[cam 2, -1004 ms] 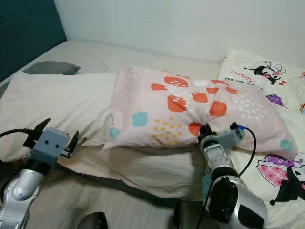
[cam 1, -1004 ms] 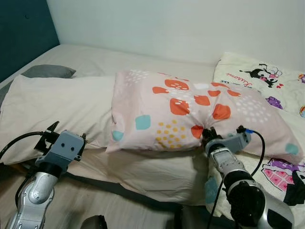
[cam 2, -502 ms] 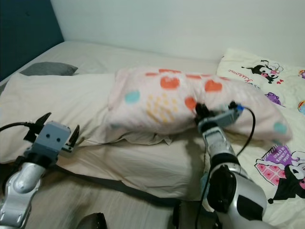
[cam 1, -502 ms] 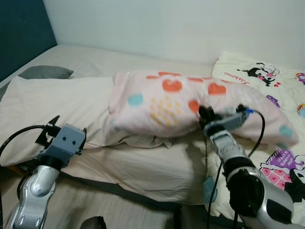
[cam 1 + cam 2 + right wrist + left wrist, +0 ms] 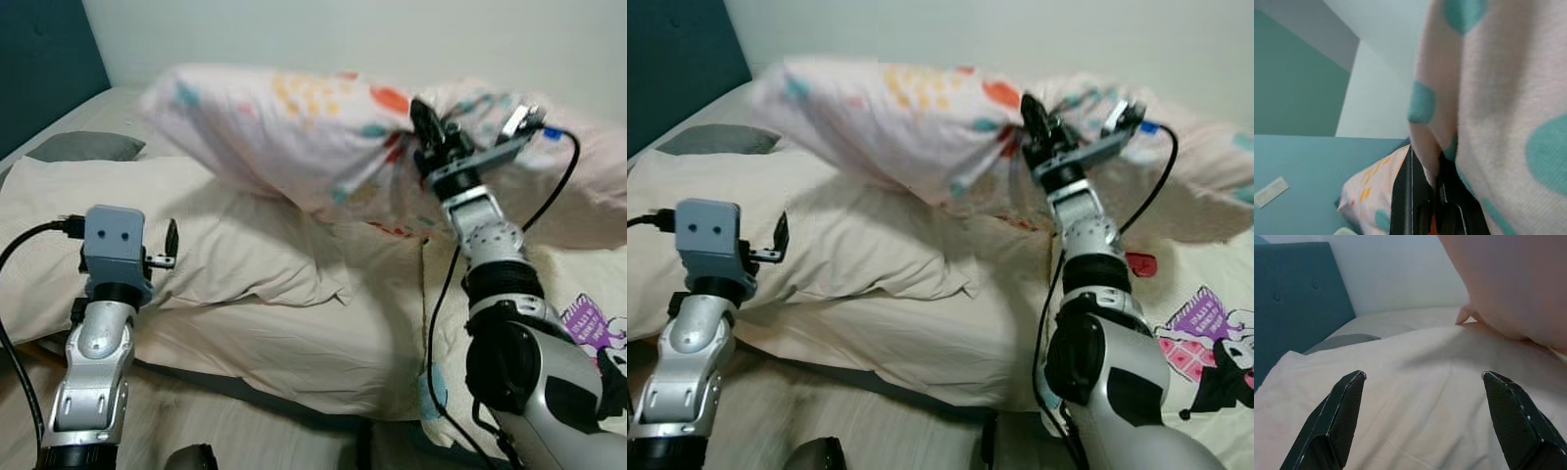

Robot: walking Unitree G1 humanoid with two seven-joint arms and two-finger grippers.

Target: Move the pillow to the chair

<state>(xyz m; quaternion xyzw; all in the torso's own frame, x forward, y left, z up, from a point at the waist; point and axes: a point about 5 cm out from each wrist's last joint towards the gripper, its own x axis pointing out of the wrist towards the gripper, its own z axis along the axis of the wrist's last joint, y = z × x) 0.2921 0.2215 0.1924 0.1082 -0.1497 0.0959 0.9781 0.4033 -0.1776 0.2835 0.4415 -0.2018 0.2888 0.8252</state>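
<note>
1. Left eye view: the right pincer [image 5: 423,122] is raised over the bed [image 5: 294,333] and pinches a fold of the pillow [image 5: 284,117], which hangs in the air above the bed, its left end jutting toward the far left and its right end drooping behind the arm. Below it lies a cream pillow [image 5: 225,245] flat on the bed, with a grey cushion [image 5: 83,147] at the far left near the dark teal headboard [image 5: 39,69]. The left pincer [image 5: 168,238] hangs low at the near left, holding nothing

2. Right eye view: the same scene; the pink pillow sags on both sides of the pinch, which I judge to mean it is light, soft and floppy. A cartoon-print blanket [image 5: 1205,333] covers the near right of the bed. No chair can be made out

3. Left wrist view: the two black fingers [image 5: 1337,416] are spread wide apart over the cream pillow, with the lifted pillow's pink underside overhead at the right

4. Right wrist view: the black fingers [image 5: 1405,196] are pressed together on a bunched ridge of pink cloth with teal spots; the cloth is touching both of them

5. Handling: a pinch on cloth alone could slip as the pillow swings; a deeper hold that takes in some stuffing, near the middle of the long edge, would carry it more steadily
</note>
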